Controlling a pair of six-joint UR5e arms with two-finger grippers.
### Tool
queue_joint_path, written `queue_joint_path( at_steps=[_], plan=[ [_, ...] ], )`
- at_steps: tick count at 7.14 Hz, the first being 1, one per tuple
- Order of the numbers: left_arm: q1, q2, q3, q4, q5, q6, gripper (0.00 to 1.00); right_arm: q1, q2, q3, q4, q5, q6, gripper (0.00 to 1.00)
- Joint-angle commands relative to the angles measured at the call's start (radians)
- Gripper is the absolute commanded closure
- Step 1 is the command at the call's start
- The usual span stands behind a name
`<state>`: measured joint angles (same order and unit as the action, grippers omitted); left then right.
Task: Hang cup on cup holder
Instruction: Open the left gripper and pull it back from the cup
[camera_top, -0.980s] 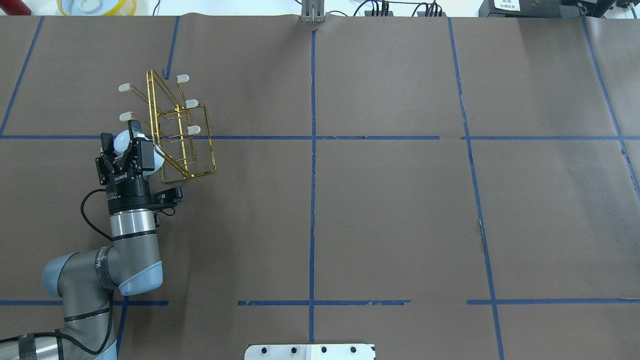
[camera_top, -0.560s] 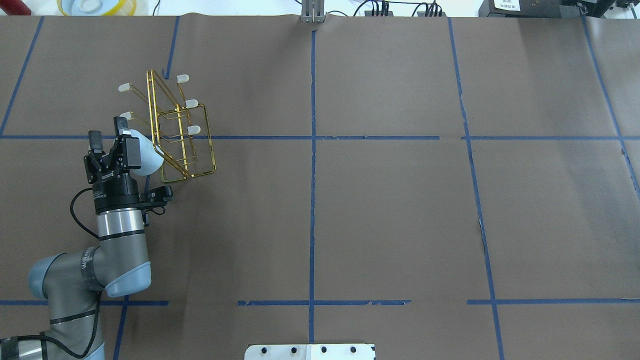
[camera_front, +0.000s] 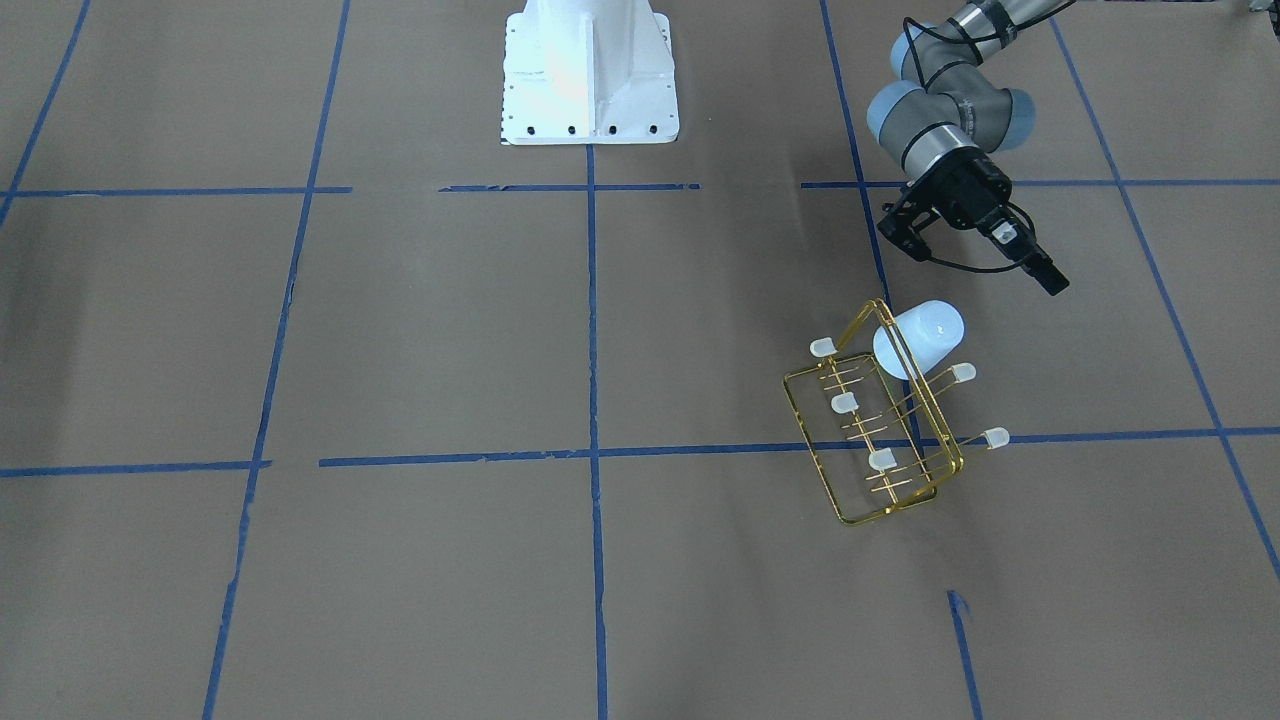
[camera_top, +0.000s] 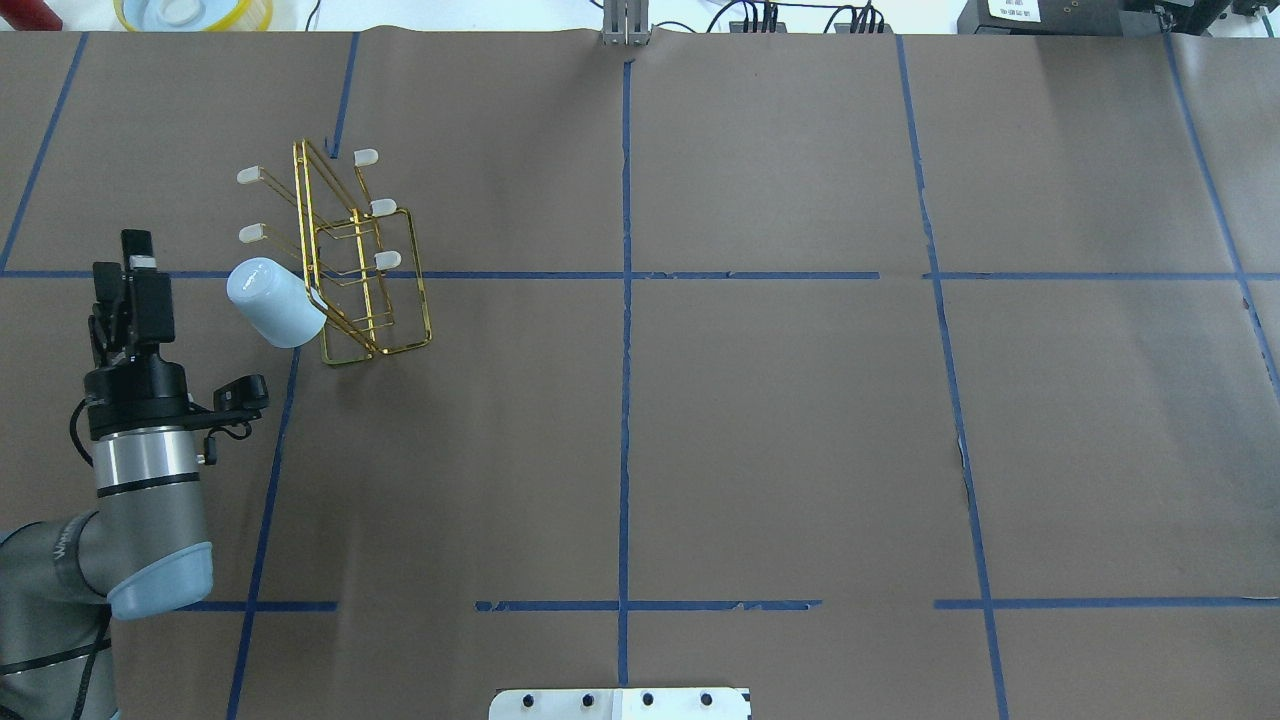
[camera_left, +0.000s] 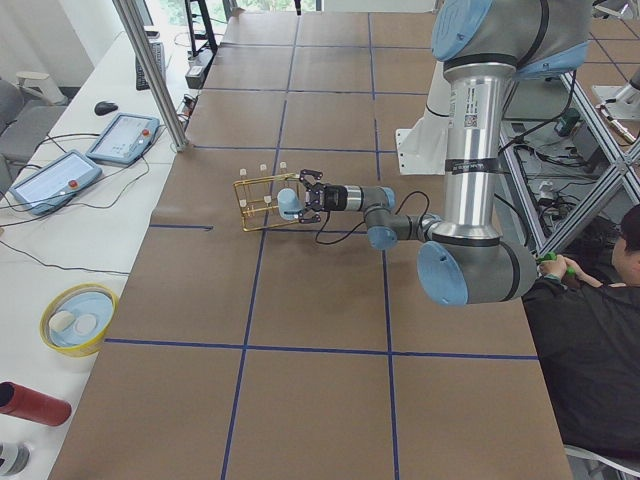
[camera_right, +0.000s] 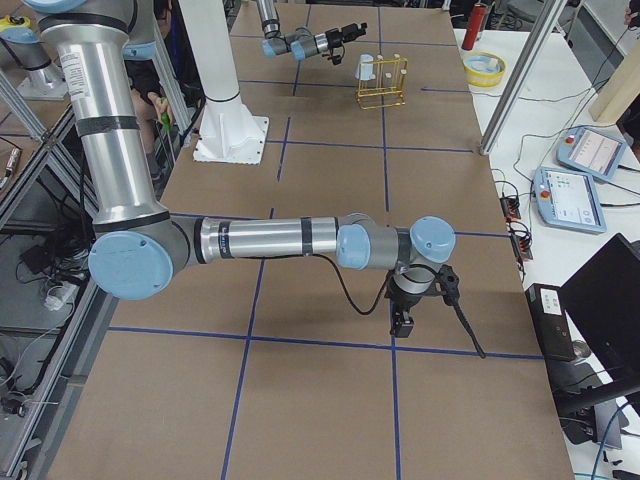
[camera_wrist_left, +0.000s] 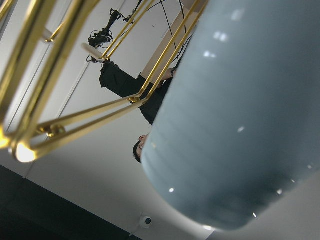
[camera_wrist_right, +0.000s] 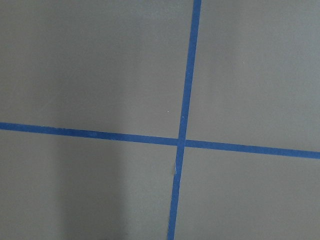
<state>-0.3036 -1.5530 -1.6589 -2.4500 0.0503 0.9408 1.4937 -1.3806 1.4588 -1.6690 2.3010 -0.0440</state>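
cup (camera_top: 275, 303): pale tumbler, tilted, closed base pointing out & up toward robot's left; mouth end against the frame of cup holder (camera_top: 360, 262)
where: looks slid over the near prong on holder's left side; that prong's cap is hidden, other 5 caps bare
holder: gold wire rack standing on the table (camera_top: 760, 420), left half
L gripper (camera_top: 125, 262): jaws apart, nothing in them; beside the cup, not touching
R gripper (camera_right: 400, 322): low over table far from the rack; jaws open, empty
step: prob. hang done, arm at let-go/retreat stage
next: pull L arm clear w/o clipping cup or light rack; confirm cup stays on
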Motion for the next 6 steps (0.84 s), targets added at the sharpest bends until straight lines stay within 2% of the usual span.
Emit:
queue_joint_path(
  at_steps=[1, 2, 4, 6],
  plan=[
    [0.003, 0.066, -0.024, -0.236, -0.036, -0.026, 0.0, 0.0, 0.0, 0.0, 0.0, 0.0, 0.0, 0.0],
    [0.001, 0.086, -0.031, -0.339, -0.074, -0.092, 0.0, 0.0, 0.0, 0.0, 0.0, 0.0, 0.001, 0.0],
    [0.003, 0.116, -0.041, -0.441, -0.086, -0.3, 0.0, 0.0, 0.0, 0.0, 0.0, 0.0, 0.0, 0.0],
    [0.003, 0.131, -0.041, -0.483, -0.099, -0.754, 0.0, 0.0, 0.0, 0.0, 0.0, 0.0, 0.0, 0.0]
  ],
)
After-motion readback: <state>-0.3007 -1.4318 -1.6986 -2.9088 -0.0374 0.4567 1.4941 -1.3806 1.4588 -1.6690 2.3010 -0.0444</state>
